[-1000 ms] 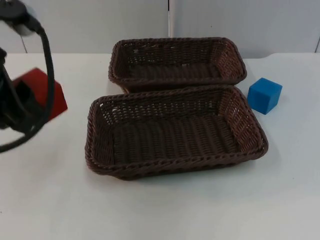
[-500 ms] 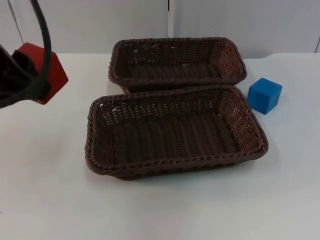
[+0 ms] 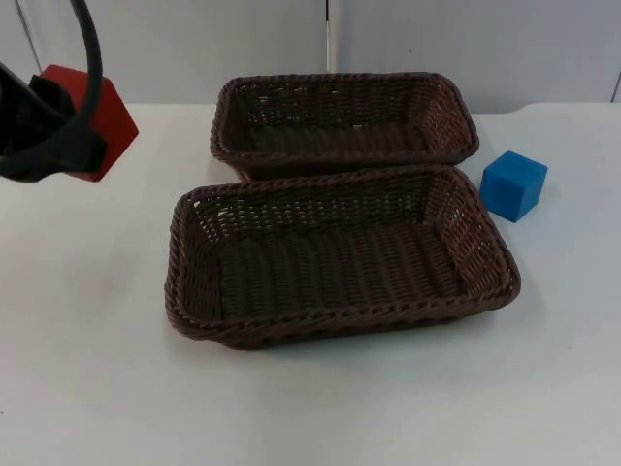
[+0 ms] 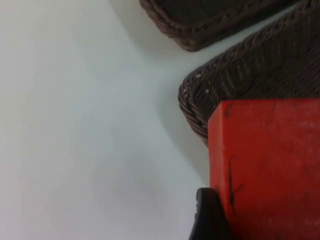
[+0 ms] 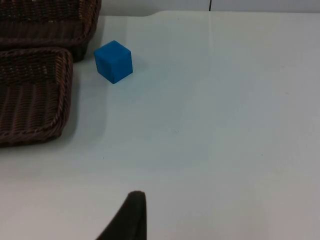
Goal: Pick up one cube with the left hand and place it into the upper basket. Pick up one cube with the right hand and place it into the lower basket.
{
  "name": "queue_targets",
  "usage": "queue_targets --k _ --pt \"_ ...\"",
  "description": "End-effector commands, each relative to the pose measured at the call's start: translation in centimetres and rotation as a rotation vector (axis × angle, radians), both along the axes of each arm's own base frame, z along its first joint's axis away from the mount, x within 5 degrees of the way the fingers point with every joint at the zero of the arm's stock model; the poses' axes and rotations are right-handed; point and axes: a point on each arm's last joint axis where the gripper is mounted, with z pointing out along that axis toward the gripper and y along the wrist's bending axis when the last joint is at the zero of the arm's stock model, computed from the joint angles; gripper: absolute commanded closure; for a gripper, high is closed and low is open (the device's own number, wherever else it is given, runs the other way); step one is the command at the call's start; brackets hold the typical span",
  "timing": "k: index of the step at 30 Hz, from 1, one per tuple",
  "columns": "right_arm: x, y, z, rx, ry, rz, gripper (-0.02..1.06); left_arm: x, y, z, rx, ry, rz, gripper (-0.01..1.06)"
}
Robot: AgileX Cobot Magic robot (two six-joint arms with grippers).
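Observation:
My left gripper (image 3: pixel 58 128) is shut on a red cube (image 3: pixel 105 121) and holds it in the air at the far left, level with the upper basket (image 3: pixel 225 121). In the left wrist view the red cube (image 4: pixel 270 165) hangs over a corner of a basket (image 4: pixel 235 85), with a black fingertip (image 4: pixel 210 217) against its side. A blue cube (image 3: pixel 513 184) rests on the table right of both baskets, at the gap between them. The lower basket (image 3: pixel 340 325) lies nearer the front. My right gripper (image 5: pixel 131 217) waits well back from the blue cube (image 5: pixel 114 61).
Both brown wicker baskets hold nothing. White table (image 3: pixel 310 408) stretches in front of the lower basket, and more of the table (image 5: pixel 225 125) lies to the right of the blue cube. The grey partition wall (image 3: pixel 194 39) closes the back.
The left gripper has carried the red cube further upward and slightly toward the baskets. The blue cube and both baskets have stayed put.

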Motion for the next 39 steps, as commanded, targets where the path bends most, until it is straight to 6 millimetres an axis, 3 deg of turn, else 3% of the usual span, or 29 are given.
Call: queue_targets --k 1,12,18,22,33,39 --pt "0.0 0.0 0.1 -0.004 -0.010 0.001 -0.01 0.1 -0.1 0.5 -0.029 -0.035 0.019 1.05" --pt "0.0 0.0 0.1 -0.004 -0.010 0.001 -0.01 1.3 0.0 1.0 -0.092 -0.144 0.107 1.05" --pt "0.0 0.0 0.1 -0.004 -0.010 0.001 -0.01 3.7 -0.5 -0.4 -0.089 -0.088 0.121 1.05" --pt "0.0 0.0 0.1 -0.004 -0.010 0.001 -0.01 7.0 -1.3 -1.1 -0.084 -0.064 0.124 1.05" --pt "0.0 0.0 0.1 -0.004 -0.010 0.001 -0.01 13.2 -3.4 -1.4 -0.091 -0.029 0.084 1.05" --pt "0.0 0.0 0.1 -0.004 -0.010 0.001 -0.01 16.7 -5.8 -2.3 -0.069 -0.052 0.028 1.05"
